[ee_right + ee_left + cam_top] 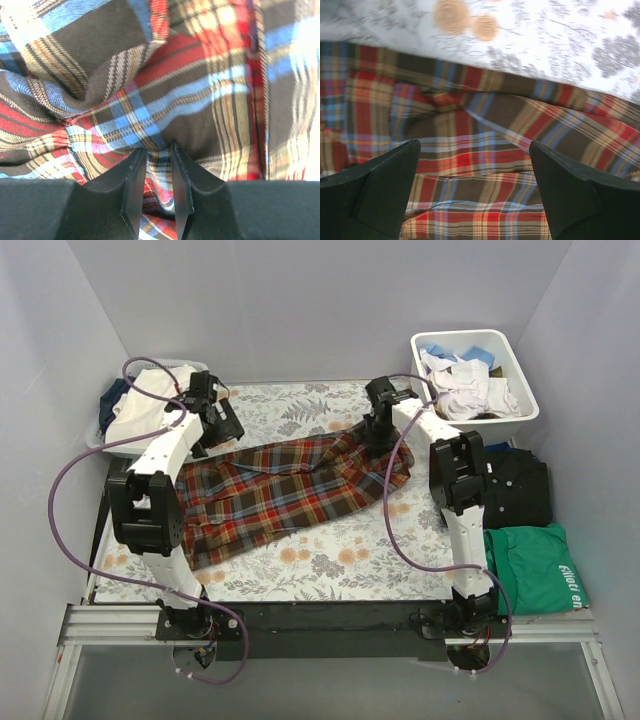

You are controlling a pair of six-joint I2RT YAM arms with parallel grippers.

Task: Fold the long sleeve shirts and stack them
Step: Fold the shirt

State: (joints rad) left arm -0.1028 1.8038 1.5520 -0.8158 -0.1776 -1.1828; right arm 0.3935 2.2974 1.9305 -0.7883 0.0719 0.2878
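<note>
Right tool [158, 150] pinches plaid shirt [165, 90], edges cut off.

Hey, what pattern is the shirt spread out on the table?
The shirt is red, brown, blue and yellow plaid, clearest in the left wrist view.

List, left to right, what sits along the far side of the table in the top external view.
Bin of clothes → left arm's fingers → right arm's fingers → white bin of clothes. The plaid flannel shirt spans beneath both sets of fingers, so it is left out.
</note>
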